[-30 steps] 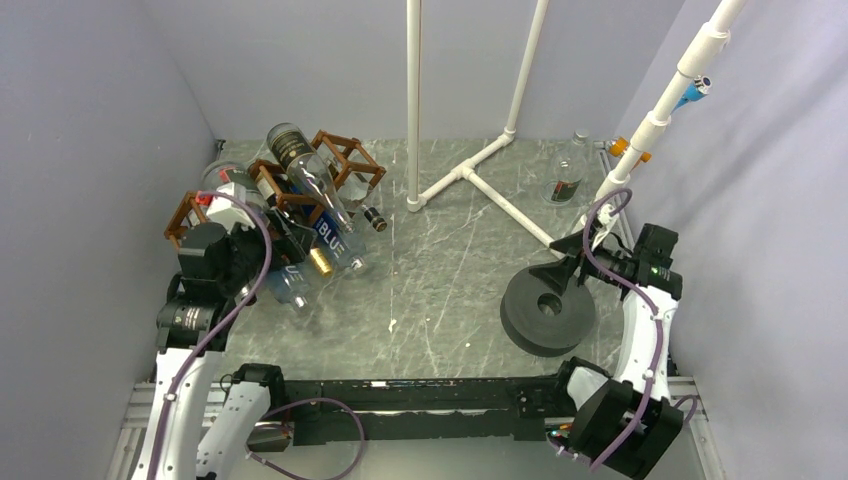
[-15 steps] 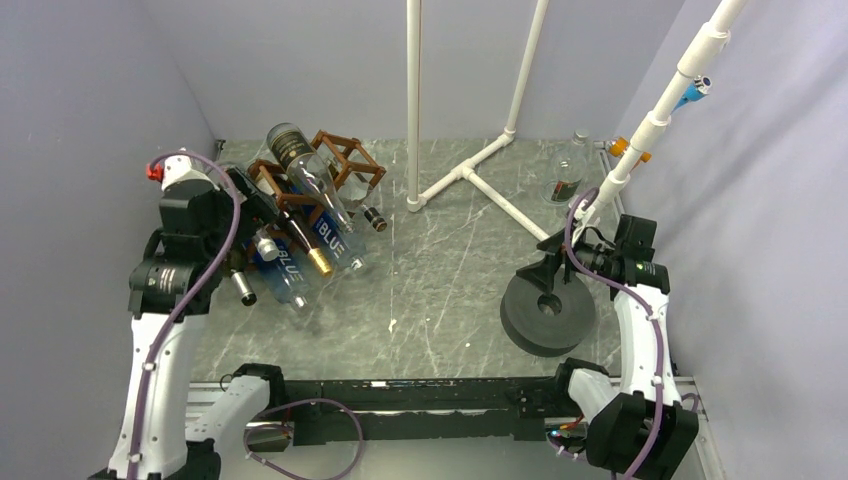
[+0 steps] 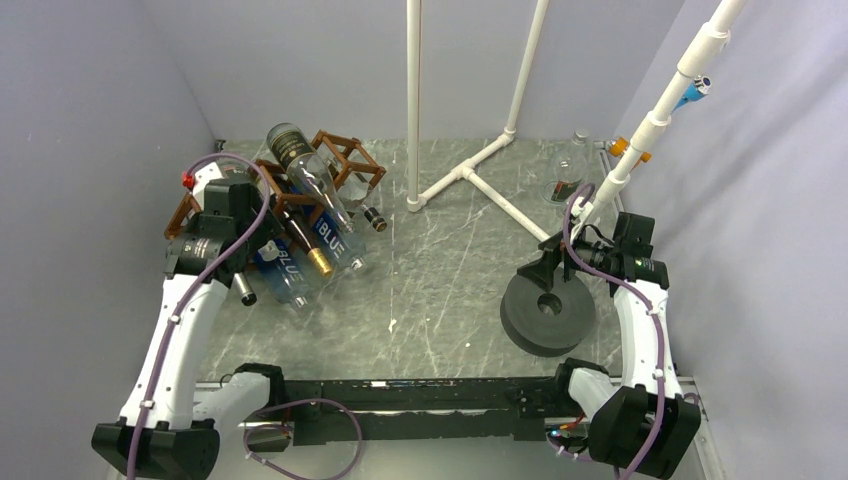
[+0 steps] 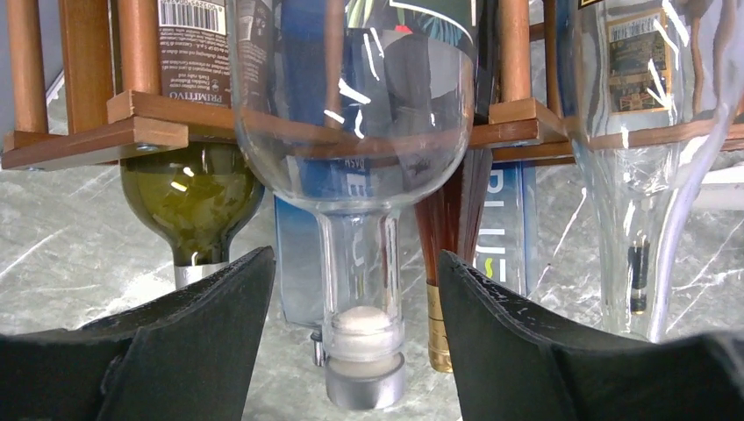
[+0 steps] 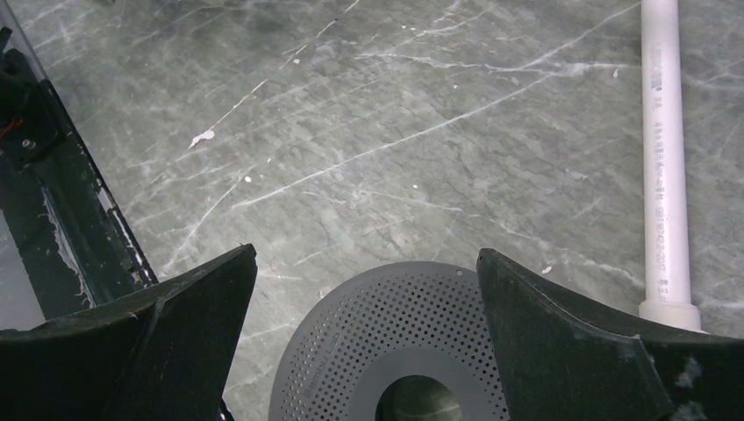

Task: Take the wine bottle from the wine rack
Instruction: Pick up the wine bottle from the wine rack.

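Note:
The brown wooden wine rack (image 3: 335, 158) stands at the back left and holds several bottles, necks toward the near side. In the left wrist view its wooden bars (image 4: 132, 114) cross the top. A clear bottle (image 4: 355, 149) hangs from it, its neck and silver cap (image 4: 364, 386) between my fingers. My left gripper (image 4: 354, 256) is open, its jaws on either side of that neck and not touching it. Its place in the top view (image 3: 240, 252) is just in front of the rack. My right gripper (image 5: 365, 254) is open and empty over a grey perforated spool (image 5: 395, 351).
A green bottle (image 4: 193, 197), a gold-necked brown bottle (image 4: 443, 289) and another clear bottle (image 4: 640, 175) flank the clear one. A white PVC pipe frame (image 3: 470, 175) stands mid-back. A small glass bottle (image 3: 567, 178) sits at the back right. The spool (image 3: 547, 312) lies right of centre.
My left gripper has moved left, in front of the rack. The right gripper has stayed almost still over the spool.

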You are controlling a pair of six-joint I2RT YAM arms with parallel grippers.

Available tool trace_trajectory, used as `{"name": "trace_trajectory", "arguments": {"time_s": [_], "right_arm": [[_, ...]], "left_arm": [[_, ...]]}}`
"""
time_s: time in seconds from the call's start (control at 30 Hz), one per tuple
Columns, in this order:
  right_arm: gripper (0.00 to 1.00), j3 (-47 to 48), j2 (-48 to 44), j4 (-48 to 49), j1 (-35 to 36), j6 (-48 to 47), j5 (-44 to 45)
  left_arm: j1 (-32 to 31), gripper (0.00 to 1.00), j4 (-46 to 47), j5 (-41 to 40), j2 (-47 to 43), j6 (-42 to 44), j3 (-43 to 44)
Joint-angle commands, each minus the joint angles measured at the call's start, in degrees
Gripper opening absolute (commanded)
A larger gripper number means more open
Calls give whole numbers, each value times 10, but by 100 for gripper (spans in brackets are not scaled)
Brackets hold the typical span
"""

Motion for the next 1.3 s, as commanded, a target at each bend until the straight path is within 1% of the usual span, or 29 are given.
{"name": "trace_trajectory", "arguments": {"time_s": [0.0, 0.23, 0.4, 0.67, 0.9, 1.0, 1.07, 1.27], "right_arm": [[100, 19, 2, 21, 3, 2, 4], [100, 19, 2, 20, 6, -1, 11], [100, 19, 4, 21, 6, -1, 12], [100, 19, 6, 21, 7, -1, 16], [100, 19, 7, 21, 7, -2, 17], [100, 19, 7, 21, 7, -3, 18], [100, 19, 8, 20, 7, -3, 19], [100, 19, 7, 19, 7, -4, 20]], "left_arm": [[-7, 72, 55, -19, 8, 11, -14], [-12, 69, 83, -43, 31, 19, -36], [-13, 66, 113, -52, 29, 25, -54], [-13, 63, 129, -58, 28, 21, -75], [-13, 56, 150, -51, 24, 22, -91], [-13, 49, 153, -51, 22, 25, -92], [-13, 38, 155, -51, 17, 25, -92], [-13, 10, 153, -51, -7, 33, -82]]}}
